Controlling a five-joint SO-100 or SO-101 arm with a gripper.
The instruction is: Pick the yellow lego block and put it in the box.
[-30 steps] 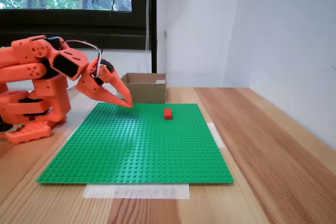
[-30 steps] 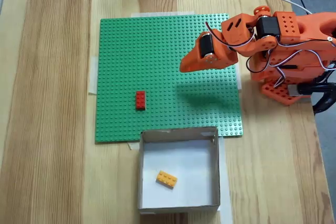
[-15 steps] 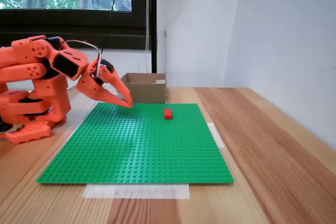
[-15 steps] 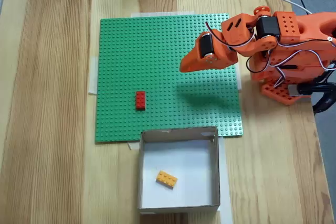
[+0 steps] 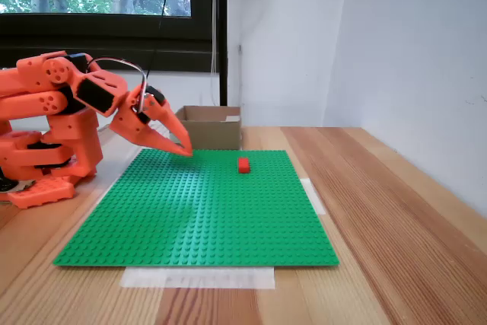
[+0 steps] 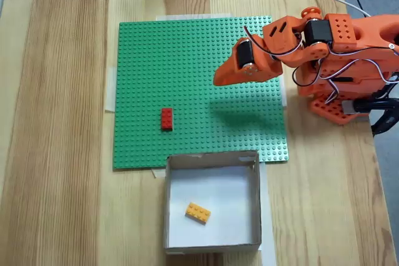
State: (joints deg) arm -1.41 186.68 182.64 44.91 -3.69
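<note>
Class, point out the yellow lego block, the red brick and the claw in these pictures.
yellow lego block (image 6: 198, 212), fixed view from above: middle of its studded top.
red brick (image 6: 166, 118), same view: its top.
claw (image 6: 217, 80), same view: the fingertips.

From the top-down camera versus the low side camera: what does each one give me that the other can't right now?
The fixed view from above alone shows the box's inside, with the yellow lego block lying on its floor. The low fixed view alone shows height: the gripper tip hangs just above the green baseplate. Both show the red brick on the baseplate and the gripper shut, holding nothing.
</note>
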